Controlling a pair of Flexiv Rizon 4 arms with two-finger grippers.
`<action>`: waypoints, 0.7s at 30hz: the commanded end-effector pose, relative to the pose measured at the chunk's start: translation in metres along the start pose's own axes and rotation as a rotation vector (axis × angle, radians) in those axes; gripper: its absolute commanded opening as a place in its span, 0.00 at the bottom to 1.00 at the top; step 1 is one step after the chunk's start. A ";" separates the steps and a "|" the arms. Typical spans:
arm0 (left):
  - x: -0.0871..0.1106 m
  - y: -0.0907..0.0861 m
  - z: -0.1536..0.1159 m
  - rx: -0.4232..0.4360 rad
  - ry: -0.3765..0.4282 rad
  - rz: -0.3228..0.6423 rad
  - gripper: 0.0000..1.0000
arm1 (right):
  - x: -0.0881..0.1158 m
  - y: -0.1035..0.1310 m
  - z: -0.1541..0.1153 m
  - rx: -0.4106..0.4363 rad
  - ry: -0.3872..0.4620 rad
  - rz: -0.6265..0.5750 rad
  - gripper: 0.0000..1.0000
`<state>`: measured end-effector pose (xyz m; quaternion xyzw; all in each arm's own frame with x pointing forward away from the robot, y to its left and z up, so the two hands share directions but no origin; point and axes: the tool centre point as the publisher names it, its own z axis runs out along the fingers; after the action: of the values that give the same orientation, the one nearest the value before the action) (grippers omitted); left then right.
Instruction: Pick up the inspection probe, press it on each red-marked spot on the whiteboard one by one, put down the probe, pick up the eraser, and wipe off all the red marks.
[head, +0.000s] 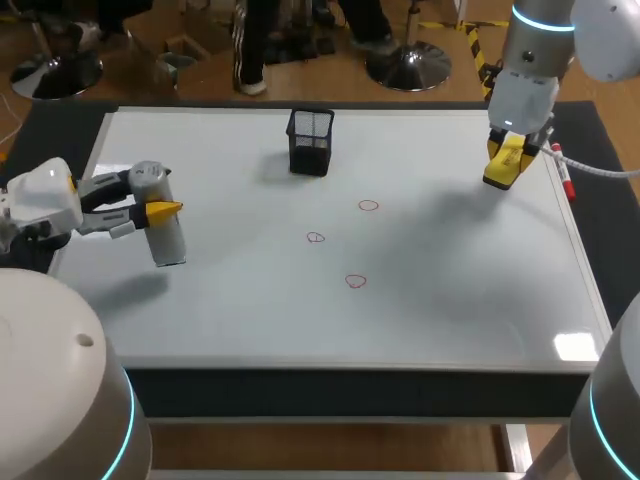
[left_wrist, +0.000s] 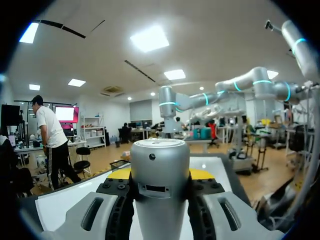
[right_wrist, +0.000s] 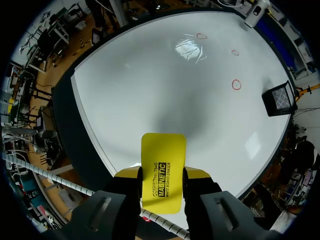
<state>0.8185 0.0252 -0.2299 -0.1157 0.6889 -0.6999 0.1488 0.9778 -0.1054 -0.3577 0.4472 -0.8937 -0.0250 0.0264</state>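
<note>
The silver cylindrical probe (head: 165, 225) is clamped in my left gripper (head: 160, 209) over the left part of the whiteboard (head: 450, 290); it hangs nearly upright and a little tilted. In the left wrist view the probe (left_wrist: 160, 190) fills the gap between the fingers of the left gripper (left_wrist: 160, 175). My right gripper (head: 511, 152) hovers above the board's far right corner, shut on the yellow eraser (head: 499, 177). The eraser (right_wrist: 163, 170) sticks out ahead of the right gripper (right_wrist: 161, 176). Three red marks (head: 368, 205) (head: 315, 238) (head: 356, 281) lie mid-board.
A black mesh pen holder (head: 310, 140) stands at the board's far middle, and also shows in the right wrist view (right_wrist: 280, 98). A red marker (head: 564, 172) lies along the right edge beside the right gripper. The board's nearest strip is bare white surface.
</note>
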 end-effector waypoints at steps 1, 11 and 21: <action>0.007 -0.006 -0.010 -0.004 -0.049 0.003 0.00 | 0.001 -0.001 -0.001 0.001 0.003 -0.002 0.00; 0.006 -0.007 -0.016 -0.004 -0.056 0.001 0.00 | 0.001 -0.001 -0.001 0.001 0.003 -0.002 0.00; 0.006 -0.007 -0.016 -0.004 -0.056 0.001 0.00 | 0.001 -0.001 -0.001 0.001 0.003 -0.002 0.00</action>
<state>0.8066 0.0382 -0.2252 -0.1348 0.6861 -0.6950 0.1677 0.9778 -0.1054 -0.3577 0.4472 -0.8937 -0.0250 0.0264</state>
